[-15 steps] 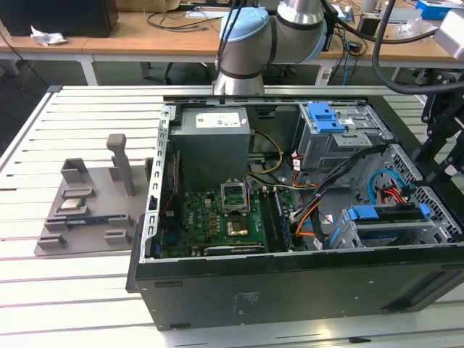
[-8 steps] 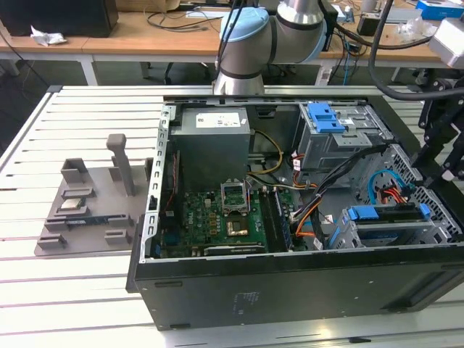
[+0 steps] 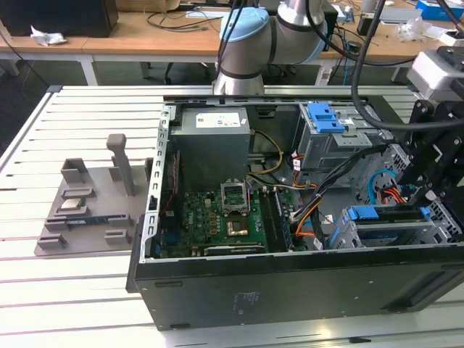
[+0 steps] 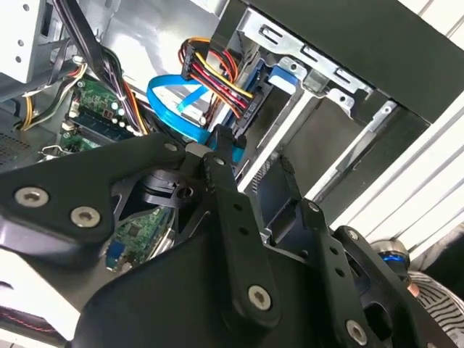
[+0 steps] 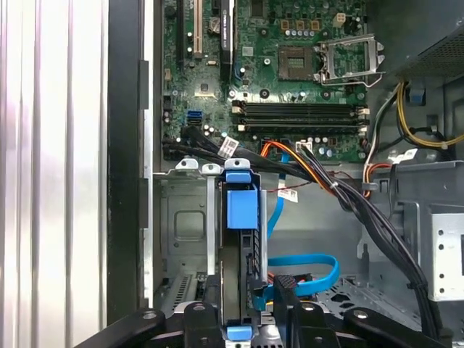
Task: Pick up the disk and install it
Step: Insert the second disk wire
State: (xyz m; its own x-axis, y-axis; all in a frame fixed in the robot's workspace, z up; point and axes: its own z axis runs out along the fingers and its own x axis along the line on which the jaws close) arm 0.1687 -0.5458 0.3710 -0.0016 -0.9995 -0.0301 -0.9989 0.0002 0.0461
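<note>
Tool (image 5: 243, 308) astride disk (image 5: 241, 210) in bay

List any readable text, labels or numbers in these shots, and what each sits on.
No text reads clearly enough to quote.
The power supply label: print too small to read.
The case sticker: blurred.
The cable tag: print too small to read.

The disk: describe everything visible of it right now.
The disk stands on edge in the computer case's drive cage, seen edge-on in the first wrist view: a dark, slim body with blue plastic carrier rails and a blue tab at each end. The gripper straddles its near end. In the exterior view its blue rail tops the cage.
</note>
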